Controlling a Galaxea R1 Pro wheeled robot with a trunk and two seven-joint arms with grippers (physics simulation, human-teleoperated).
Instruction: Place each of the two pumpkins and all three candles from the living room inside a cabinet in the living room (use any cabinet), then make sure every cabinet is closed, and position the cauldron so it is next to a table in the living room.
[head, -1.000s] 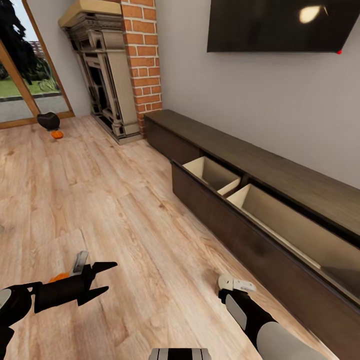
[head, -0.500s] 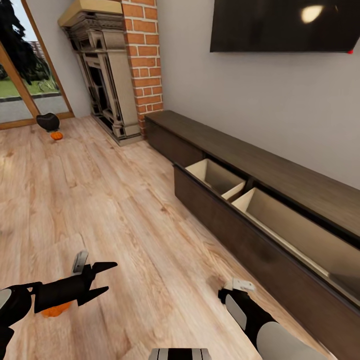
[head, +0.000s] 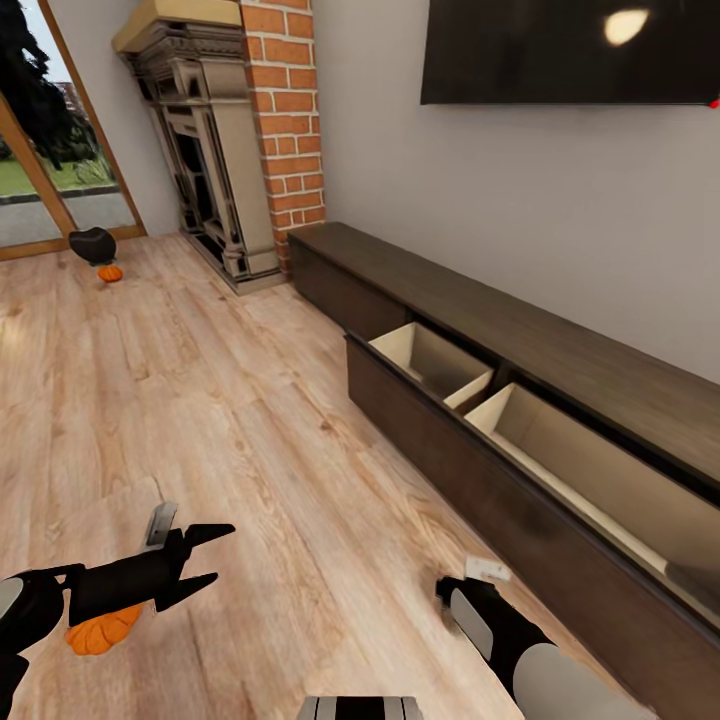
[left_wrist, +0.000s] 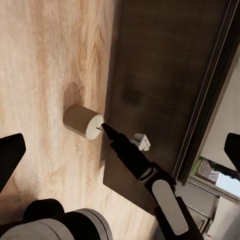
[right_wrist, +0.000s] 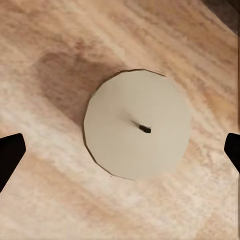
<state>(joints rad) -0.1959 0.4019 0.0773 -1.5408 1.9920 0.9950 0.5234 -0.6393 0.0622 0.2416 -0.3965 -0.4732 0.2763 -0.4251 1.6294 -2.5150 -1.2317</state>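
A cream candle (right_wrist: 137, 130) stands upright on the wood floor, seen from straight above with its dark wick. My right gripper (right_wrist: 120, 150) is open above it, one black fingertip at each side and clear of it. The left wrist view shows the candle (left_wrist: 82, 121) under the right arm (left_wrist: 150, 175), next to the dark cabinet front (left_wrist: 165, 65). My left gripper (head: 205, 555) is open and empty. One orange pumpkin (head: 98, 632) lies on the floor under the left arm. A second pumpkin (head: 110, 272) sits by the black cauldron (head: 92, 243), far off near the window.
The long dark cabinet (head: 560, 350) runs along the right wall with its wide drawer (head: 430, 358) pulled out, pale inside. A fireplace (head: 205, 150) and a brick column (head: 285, 110) stand at the back. A dark TV (head: 570, 50) hangs above the cabinet.
The near pumpkin has gone from just behind the left gripper's arm down to the floor below it. The view has shifted slightly. Both grippers look unchanged.
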